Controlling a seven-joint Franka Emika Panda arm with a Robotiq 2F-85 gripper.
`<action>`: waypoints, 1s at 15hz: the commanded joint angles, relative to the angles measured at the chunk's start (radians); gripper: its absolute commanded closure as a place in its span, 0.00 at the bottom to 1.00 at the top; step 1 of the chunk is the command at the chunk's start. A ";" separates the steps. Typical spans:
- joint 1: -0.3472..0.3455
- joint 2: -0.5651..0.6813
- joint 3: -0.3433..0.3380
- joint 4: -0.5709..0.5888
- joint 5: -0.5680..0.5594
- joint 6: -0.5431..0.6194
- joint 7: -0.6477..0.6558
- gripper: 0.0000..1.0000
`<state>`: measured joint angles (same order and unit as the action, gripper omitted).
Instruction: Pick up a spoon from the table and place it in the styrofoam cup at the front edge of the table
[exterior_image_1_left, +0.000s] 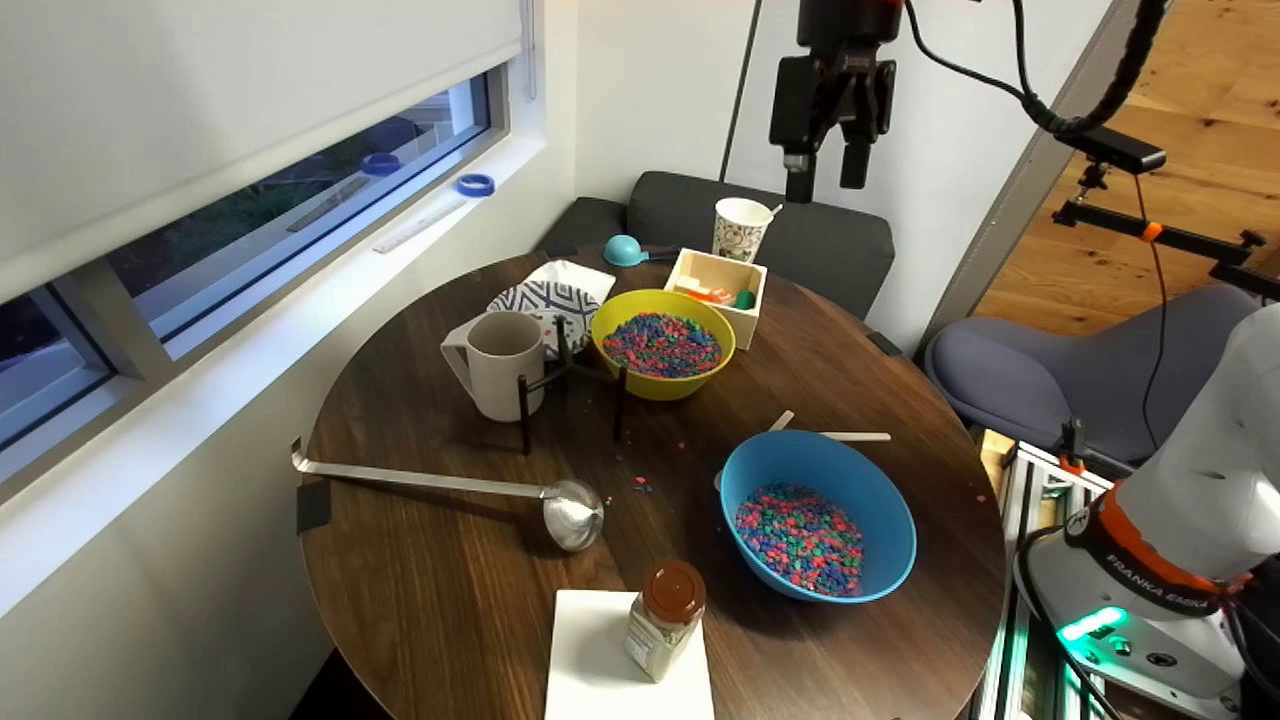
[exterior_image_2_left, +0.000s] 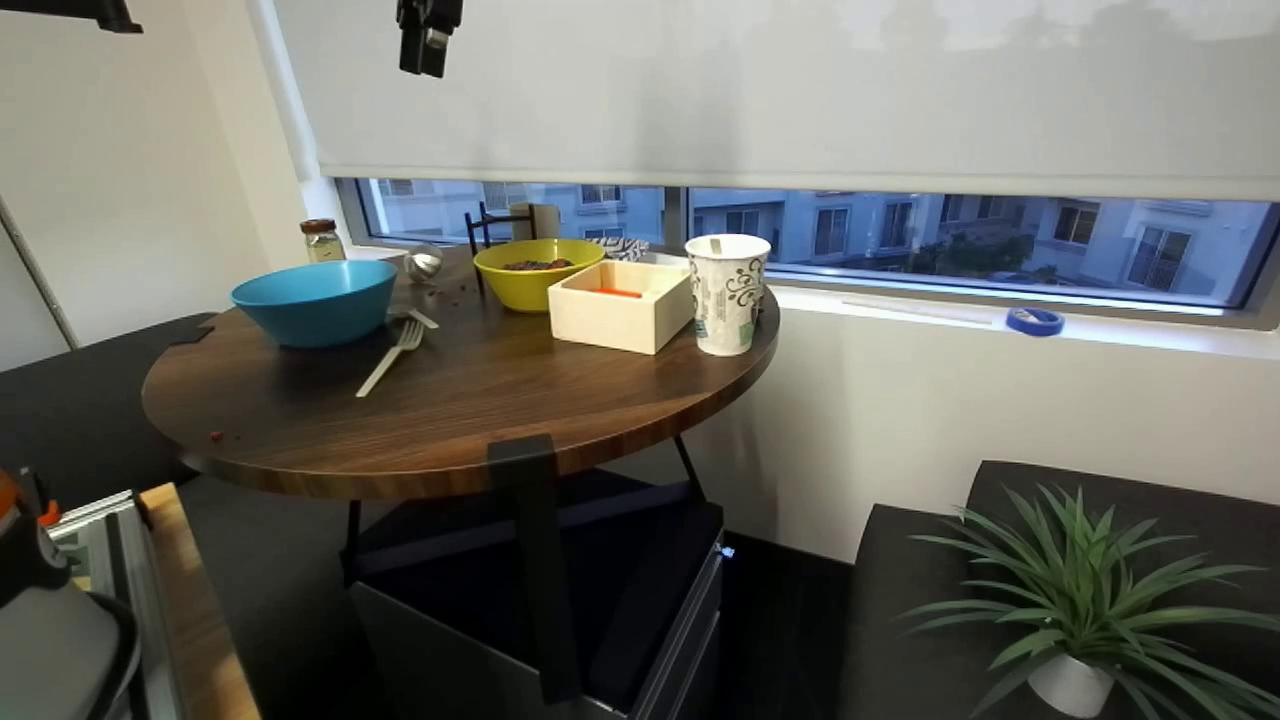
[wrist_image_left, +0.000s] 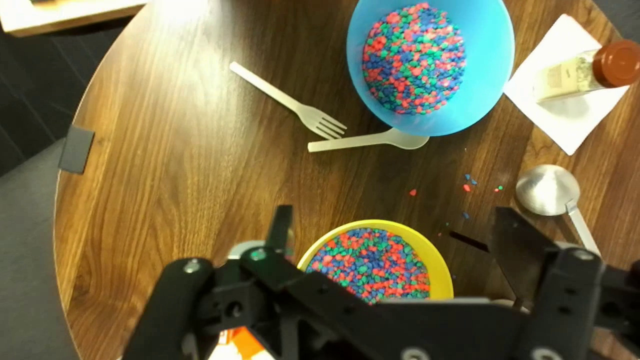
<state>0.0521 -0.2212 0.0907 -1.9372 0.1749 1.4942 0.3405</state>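
Wrist view: jaws wide apart, empty; pale plastic spoon (wrist_image_left: 369, 140) below, on brown wooden counter (wrist_image_left: 175, 175). Both exterior views: tapered white patterned cup (exterior_image_2_left: 724, 305), also below.

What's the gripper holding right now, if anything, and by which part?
Nothing is held: the gripper is open and empty, and the spoon lies on the table.

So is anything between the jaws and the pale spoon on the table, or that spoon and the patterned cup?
Toward the spoon, the blue bowl intrudes, its rim hiding part of the spoon's head; the handle looks clear. The wooden box stands partly between spoon and patterned cup, so a raised carry seems wise.
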 joint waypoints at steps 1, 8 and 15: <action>-0.017 -0.045 -0.002 -0.099 0.096 0.027 0.147 0.00; -0.041 -0.064 0.015 -0.283 0.144 0.200 0.448 0.00; -0.016 -0.050 0.056 -0.426 0.259 0.456 0.767 0.00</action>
<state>0.0279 -0.2544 0.1263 -2.2921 0.3733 1.8325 0.9919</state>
